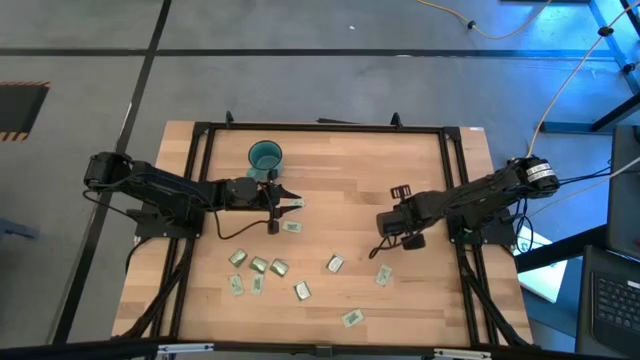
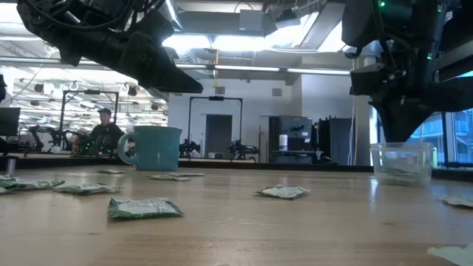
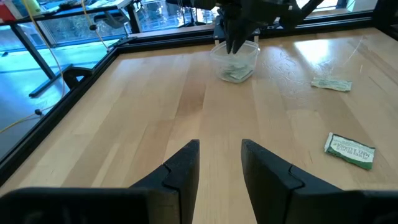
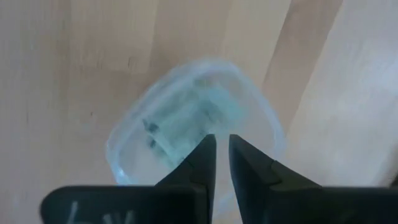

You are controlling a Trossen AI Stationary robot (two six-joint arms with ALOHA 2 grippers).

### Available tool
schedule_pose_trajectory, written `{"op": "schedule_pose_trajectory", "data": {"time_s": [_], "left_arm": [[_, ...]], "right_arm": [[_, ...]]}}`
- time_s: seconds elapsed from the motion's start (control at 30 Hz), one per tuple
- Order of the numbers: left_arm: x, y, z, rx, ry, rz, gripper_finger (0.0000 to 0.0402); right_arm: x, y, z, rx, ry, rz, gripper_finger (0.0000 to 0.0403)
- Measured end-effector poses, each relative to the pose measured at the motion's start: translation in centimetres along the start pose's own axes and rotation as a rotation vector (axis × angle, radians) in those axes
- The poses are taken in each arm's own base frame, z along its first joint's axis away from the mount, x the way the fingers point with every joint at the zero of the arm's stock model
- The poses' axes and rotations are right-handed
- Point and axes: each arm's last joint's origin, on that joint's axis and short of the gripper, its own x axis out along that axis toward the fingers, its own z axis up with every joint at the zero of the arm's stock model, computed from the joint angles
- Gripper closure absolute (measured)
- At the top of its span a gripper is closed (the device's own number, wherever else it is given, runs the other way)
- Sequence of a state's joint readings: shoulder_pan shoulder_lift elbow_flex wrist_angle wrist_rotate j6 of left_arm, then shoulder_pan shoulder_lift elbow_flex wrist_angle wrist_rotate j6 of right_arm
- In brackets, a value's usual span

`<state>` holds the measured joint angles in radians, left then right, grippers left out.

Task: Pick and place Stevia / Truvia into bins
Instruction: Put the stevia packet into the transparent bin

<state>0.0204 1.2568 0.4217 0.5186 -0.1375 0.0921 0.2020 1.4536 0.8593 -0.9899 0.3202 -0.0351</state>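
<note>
The clear cup (image 4: 193, 118) stands on the wood at the table's right, with a few sachets (image 3: 235, 74) lying in its bottom. My right gripper (image 4: 222, 152) points steeply down over the cup's mouth, its fingers a narrow gap apart with nothing between them. The teal cup (image 1: 265, 155) stands at the far left of centre. My left gripper (image 3: 221, 158) hovers open and empty just to the near side of the teal cup, pointing toward the table's right. Several green-and-white and tan sachets (image 1: 280, 268) lie flat across the near half of the table.
One sachet (image 1: 292, 227) lies just under my left gripper, and others (image 1: 384, 274) lie near the right arm. Black frame rails (image 1: 200, 160) run along the table's edges. Bare wood (image 1: 340, 190) lies between the arms. A person (image 2: 106, 125) sits far off in the room.
</note>
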Motion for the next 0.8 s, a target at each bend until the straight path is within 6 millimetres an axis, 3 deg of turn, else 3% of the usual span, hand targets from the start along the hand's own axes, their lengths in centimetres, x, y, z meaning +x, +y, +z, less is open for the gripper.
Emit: {"op": "schedule_pose_trajectory", "data": {"time_s": [0.13,0.43,0.8], "left_arm": [[0.0,0.0,0.0,0.0,0.0,0.0,0.0288],[0.0,0.0,0.0,0.0,0.0,0.0,0.0288],[0.0,0.0,0.0,0.0,0.0,0.0,0.0288]], "right_arm": [[-1.1,-0.4,0.1,0.035,0.023,0.0,0.0341],[-4.7,-0.6,2.3,0.116,-0.127,0.142,0.0337],[-4.8,1.5,3.8,-0.071,-0.23,0.137,0.0342]]}}
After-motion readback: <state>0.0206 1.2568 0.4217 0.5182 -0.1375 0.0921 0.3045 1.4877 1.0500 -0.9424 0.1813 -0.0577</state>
